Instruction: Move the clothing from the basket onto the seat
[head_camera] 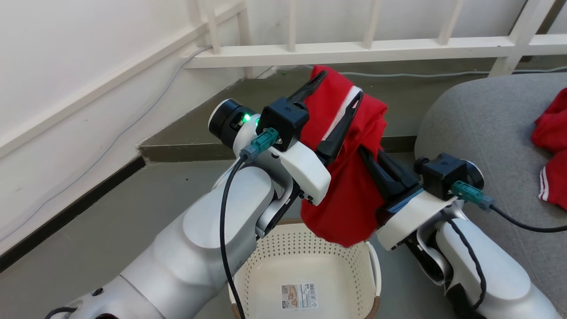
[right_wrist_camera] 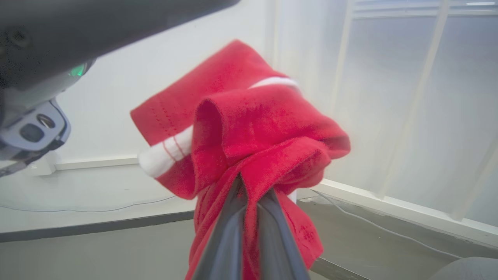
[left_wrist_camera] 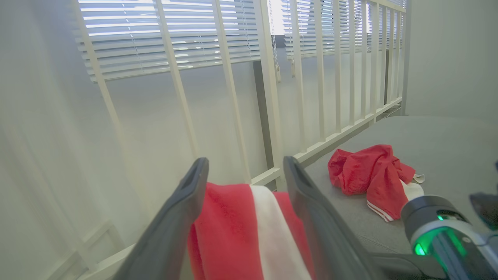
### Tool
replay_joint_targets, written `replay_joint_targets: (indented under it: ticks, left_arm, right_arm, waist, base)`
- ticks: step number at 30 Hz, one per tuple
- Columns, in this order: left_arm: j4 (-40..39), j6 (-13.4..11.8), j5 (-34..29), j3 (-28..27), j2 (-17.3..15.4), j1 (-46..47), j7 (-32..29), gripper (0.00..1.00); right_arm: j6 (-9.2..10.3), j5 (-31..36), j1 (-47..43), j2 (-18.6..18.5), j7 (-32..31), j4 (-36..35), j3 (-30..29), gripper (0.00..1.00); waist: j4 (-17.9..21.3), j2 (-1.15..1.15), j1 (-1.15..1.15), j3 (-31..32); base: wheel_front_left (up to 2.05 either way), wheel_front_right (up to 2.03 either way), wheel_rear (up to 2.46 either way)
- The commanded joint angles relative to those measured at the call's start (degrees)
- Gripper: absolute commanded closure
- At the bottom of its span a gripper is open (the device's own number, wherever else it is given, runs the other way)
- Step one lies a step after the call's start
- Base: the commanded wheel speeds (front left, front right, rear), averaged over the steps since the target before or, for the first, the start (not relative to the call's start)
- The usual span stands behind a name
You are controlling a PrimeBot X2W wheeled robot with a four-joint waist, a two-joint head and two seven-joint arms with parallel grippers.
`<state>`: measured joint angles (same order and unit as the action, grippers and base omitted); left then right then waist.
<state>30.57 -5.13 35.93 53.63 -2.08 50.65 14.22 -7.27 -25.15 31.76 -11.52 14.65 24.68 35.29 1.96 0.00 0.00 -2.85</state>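
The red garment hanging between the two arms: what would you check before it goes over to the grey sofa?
1. Grip: right end effector shut on the red garment: ok.
2. Release: left end effector open: ok.
3. Cloth free of the left fingers: not ok, it lies between them.
4. Garment lifted out of the basket: ok.
5. Bare sofa beside the other garment there: ok.

Not much to read here tbh. Only real print is the paper label (head_camera: pixel 299 296) lying inside the basket (head_camera: pixel 310 248): barcode strip, a small pic and a few lines of txt, all way too tiny to make out. There's also a little pale star-ish logo on the left camera box (head_camera: pixel 285 116) and the right camera box (head_camera: pixel 443 170), no letters. Nothing else legible imo.
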Motion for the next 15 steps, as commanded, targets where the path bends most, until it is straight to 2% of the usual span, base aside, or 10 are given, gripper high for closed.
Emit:
replay_joint_targets:
  ticks: [1, 15]
  left_arm:
    - [-0.7, -0.2, 0.3, -1.6, -0.8, 1.1, 0.6, 0.0]
    - [-3.1, 2.5, -5.0, -5.9, -0.8, -8.8, 0.8, 0.0]
  right_arm:
    - [-0.22, 0.0, -0.3, -0.2, 0.3, -2.1, -0.5, 1.0]
    - [-0.22, -0.2, -4.1, -4.1, 0.3, -6.5, -5.0, 1.0]
  waist:
    - [0.8, 0.0, 0.0, -0.2]
    - [9.8, 0.0, 0.0, 0.2]
  base:
    - [0.0, 0.0, 0.0]
    - [0.0, 0.0, 0.0]
